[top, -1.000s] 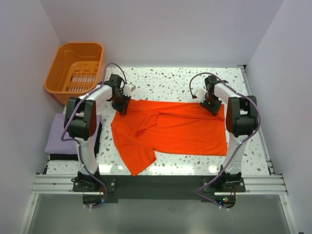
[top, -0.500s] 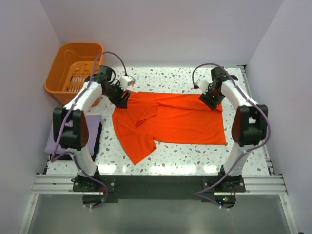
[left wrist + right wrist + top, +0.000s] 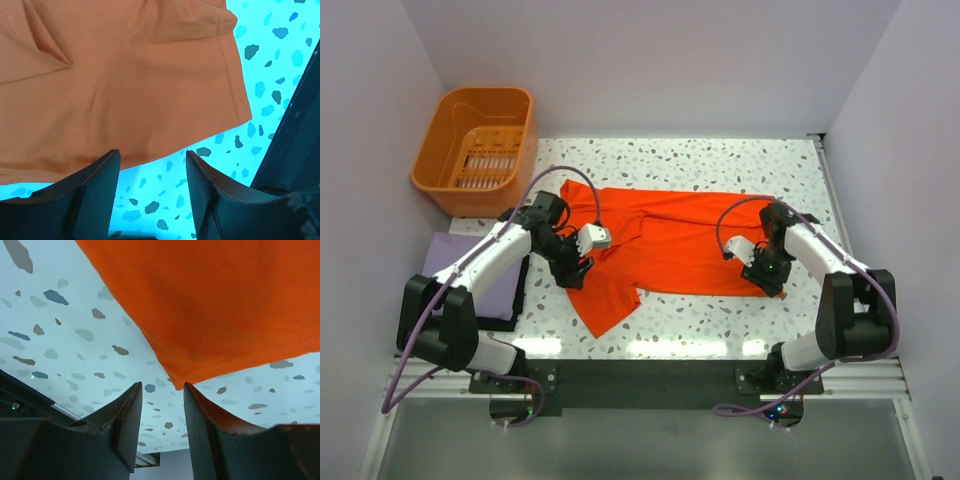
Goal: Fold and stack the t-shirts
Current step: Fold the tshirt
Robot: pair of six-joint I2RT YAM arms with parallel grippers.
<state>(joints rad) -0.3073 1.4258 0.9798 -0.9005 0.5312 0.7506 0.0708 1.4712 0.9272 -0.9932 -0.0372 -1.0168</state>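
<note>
Purple shirt [image 3: 440,258]: folded, at the table's [image 3: 720,165] left edge, likely the stack's base.
Left gripper [image 3: 152,165]: fingers spread, empty, poised over the cloth's left edge.
Orange shirt [image 3: 670,245]: mid-table, folding unfinished.
Right gripper [image 3: 162,390]: spread, empty, at the near corner.

Two t-shirts are counted: one orange-red t-shirt [image 3: 670,250] and one lavender t-shirt [image 3: 445,258]. One orange basket [image 3: 460,198] and one speckled table [image 3: 670,165] are seen. Two arms are counted, with one left gripper [image 3: 152,160] and one right gripper [image 3: 162,390], two fingers each.
</note>
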